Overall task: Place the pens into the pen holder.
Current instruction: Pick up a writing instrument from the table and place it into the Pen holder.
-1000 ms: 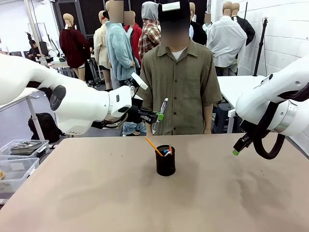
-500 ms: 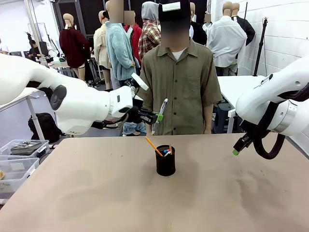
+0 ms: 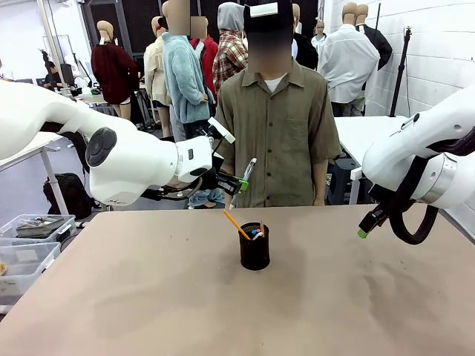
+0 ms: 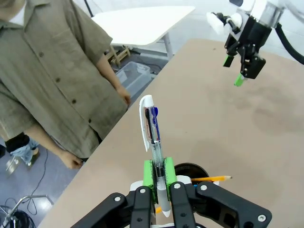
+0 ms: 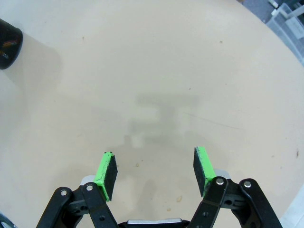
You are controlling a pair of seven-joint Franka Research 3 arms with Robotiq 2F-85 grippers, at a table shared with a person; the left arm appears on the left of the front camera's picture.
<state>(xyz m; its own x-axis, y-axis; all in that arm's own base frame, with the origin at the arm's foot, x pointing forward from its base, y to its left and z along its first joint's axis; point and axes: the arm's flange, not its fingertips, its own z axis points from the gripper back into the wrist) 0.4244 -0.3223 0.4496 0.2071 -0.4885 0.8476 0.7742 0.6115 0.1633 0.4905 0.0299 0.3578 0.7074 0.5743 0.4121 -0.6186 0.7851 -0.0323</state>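
My left gripper (image 3: 240, 182) is shut on the silver-white pen (image 3: 246, 174), which hangs tilted in the air above and a little behind the pen holder (image 3: 254, 249). In the left wrist view the pen (image 4: 151, 127) stands up between the green pads (image 4: 148, 173), clip end up, with the holder's rim (image 4: 190, 169) just below. The black holder stands mid-table with an orange-yellow pencil (image 3: 236, 224) leaning out to the left and another pen's tip (image 3: 257, 232) inside. My right gripper (image 3: 362, 231) hovers open at the right over bare table (image 5: 154, 168).
A person in an olive shirt (image 3: 278, 126) stands at the far edge behind the holder, hands down. Clear plastic bins (image 3: 22, 252) sit off the table's left side. A white table (image 4: 142, 21) stands behind the far right corner.
My left arm has shifted slightly right and down with the pen, closer to above the holder. The right arm has not moved.
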